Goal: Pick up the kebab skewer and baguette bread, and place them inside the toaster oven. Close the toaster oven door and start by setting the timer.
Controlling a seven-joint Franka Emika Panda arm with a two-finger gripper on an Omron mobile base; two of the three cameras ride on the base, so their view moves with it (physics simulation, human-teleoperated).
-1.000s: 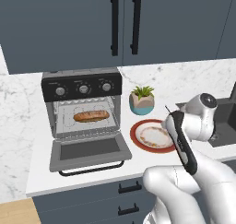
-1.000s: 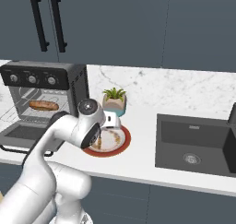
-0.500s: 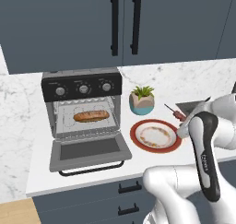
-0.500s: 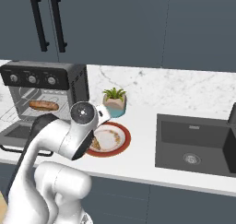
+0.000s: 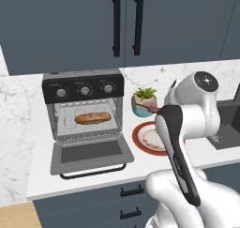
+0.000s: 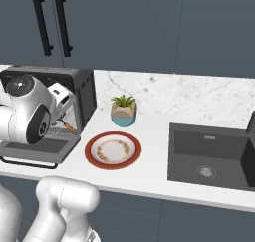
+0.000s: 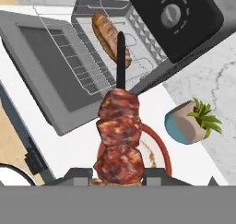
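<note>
The gripper (image 7: 119,174) is clamped on one skewer (image 7: 118,135), its meat chunks stacked between the fingers and the dark stick pointing toward the oven (image 5: 84,110). From the right base camera the skewer hangs in the air just in front of the oven's open mouth, above the lowered door (image 5: 91,153).

One baguette (image 5: 93,117) lies lengthwise on the wire rack (image 7: 78,57) inside the oven. The door is dropped flat in front of the oven, its one black bar handle (image 5: 96,171) at the near edge. Three silver knobs (image 5: 85,89) sit in a row on the black panel above the oven's mouth.

One red-rimmed plate (image 6: 112,150) lies on the counter (image 6: 149,176) to the right of the oven, bare. One potted plant (image 6: 123,111) stands behind the plate, beside the oven. One dark sink (image 6: 211,155) is sunk into the counter well to the right of the oven, beyond the plate.
</note>
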